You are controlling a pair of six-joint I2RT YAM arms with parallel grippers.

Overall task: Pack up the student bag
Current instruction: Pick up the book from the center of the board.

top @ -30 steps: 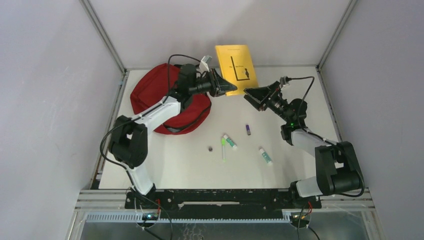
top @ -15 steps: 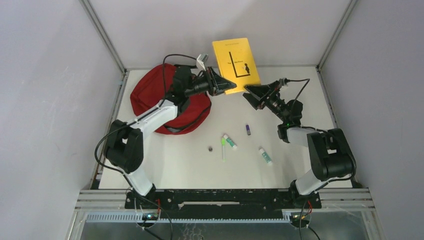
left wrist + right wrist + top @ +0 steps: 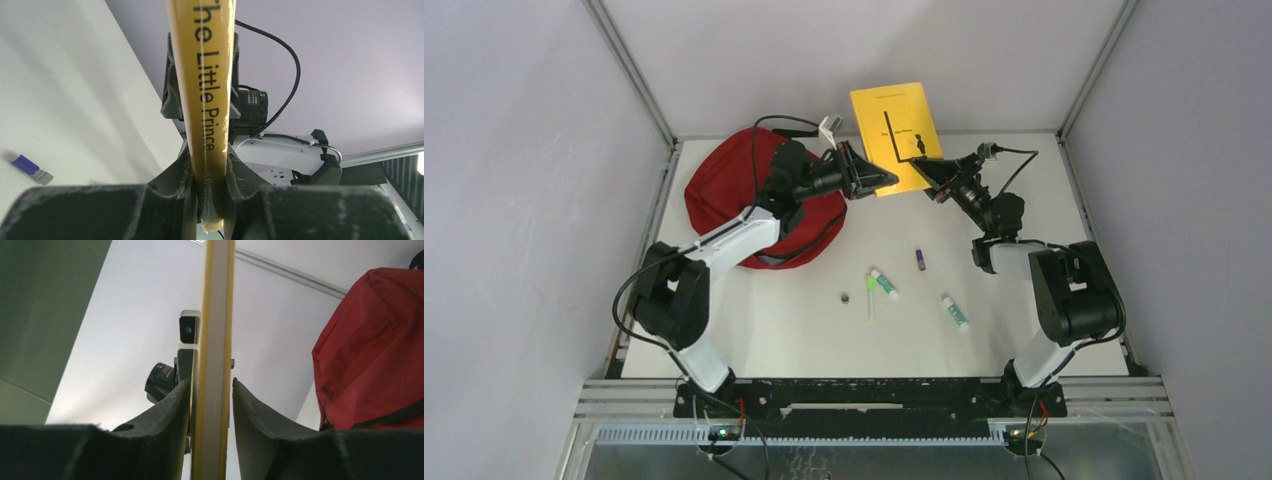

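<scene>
The student bag (image 3: 734, 185), a soft red backpack, lies at the back left of the table and shows at the right of the right wrist view (image 3: 375, 350). A yellow book (image 3: 894, 125), "The Little Prince", is held up in the air between the two arms. My left gripper (image 3: 879, 180) is shut on its spine (image 3: 205, 75), at the lower corner nearest the bag. My right gripper (image 3: 924, 170) straddles the opposite page edge (image 3: 214, 340). Its left finger touches the cover and a thin gap shows at the right finger.
On the white table in front of the book lie a small purple-capped tube (image 3: 920, 259), two green and white tubes (image 3: 884, 283) (image 3: 955, 312), a green pen (image 3: 871, 297) and a small dark round piece (image 3: 845, 297). Grey walls enclose the table.
My right gripper has moved slightly toward the back of the table, onto the book's free edge and narrowed from wide open. The left arm has tilted the book slightly up.
</scene>
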